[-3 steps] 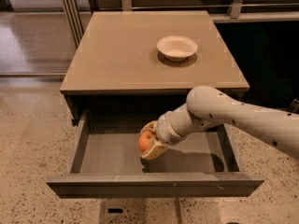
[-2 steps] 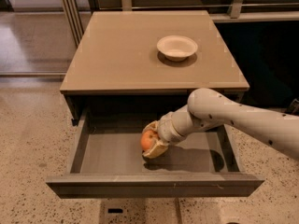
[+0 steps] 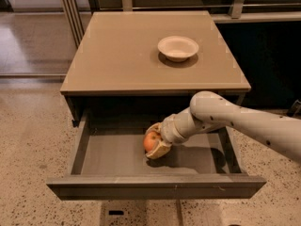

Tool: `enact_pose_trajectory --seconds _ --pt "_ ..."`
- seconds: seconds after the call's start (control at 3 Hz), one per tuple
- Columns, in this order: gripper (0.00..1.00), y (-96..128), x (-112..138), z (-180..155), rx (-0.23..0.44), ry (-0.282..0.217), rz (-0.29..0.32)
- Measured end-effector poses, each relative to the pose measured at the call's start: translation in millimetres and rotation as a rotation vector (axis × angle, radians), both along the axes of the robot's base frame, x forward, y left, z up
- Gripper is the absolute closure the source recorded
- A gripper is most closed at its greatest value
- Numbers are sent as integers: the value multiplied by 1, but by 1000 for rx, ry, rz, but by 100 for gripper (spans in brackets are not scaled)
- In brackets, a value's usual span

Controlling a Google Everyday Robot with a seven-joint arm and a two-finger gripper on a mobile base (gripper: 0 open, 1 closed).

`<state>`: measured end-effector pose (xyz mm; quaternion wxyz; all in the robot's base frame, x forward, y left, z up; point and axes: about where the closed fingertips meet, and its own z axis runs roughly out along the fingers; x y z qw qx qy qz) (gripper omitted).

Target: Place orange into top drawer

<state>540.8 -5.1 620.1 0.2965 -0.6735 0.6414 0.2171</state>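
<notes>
**Scene status**

1. Cabinet. A tan worktop (image 3: 117, 55) forms the top of the cabinet. A shallow cream-white bowl (image 3: 178, 47) stands upright on it, toward the far right, well apart from everything else.

2. Top drawer. The top drawer (image 3: 155, 186) is pulled out toward the near side, directly below the worktop edge. Its flat front panel faces the viewer and its smooth grey floor is exposed across nearly the full width. The far part of the drawer lies in shadow under the worktop.

3. Arm. The pale arm (image 3: 244, 124) enters from the right edge of the scene, crosses above the right wall of the drawer and slopes down and left into the drawer cavity.

4. Pincer. The pincer (image 3: 153, 143) is inside the drawer, near its middle, slightly right of centre. It is opening around the orange (image 3: 150, 141): the two tan fingers (image 3: 159, 150) sit one on the far side and one on the near side of the fruit, both touching it.

5. Orange. The orange is inside the top drawer, between the fingers, low over the grey floor. The near finger is at or just above the drawer floor; whether the fruit itself touches the floor cannot be determined. A dark shadow falls on the drawer floor to the right of the pincer.

6. Surroundings. The cabinet stands on a speckled ground surface (image 3: 28, 145), visible left and near.
</notes>
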Motion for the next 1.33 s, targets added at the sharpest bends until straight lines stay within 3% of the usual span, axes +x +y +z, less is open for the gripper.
enact_pose_trajectory --seconds 0.33,1.0,1.33 --pt "50 0 0 0 0 0 0" --pt "3 0 0 0 0 0 0" --pt "0 1 0 0 0 1 1"
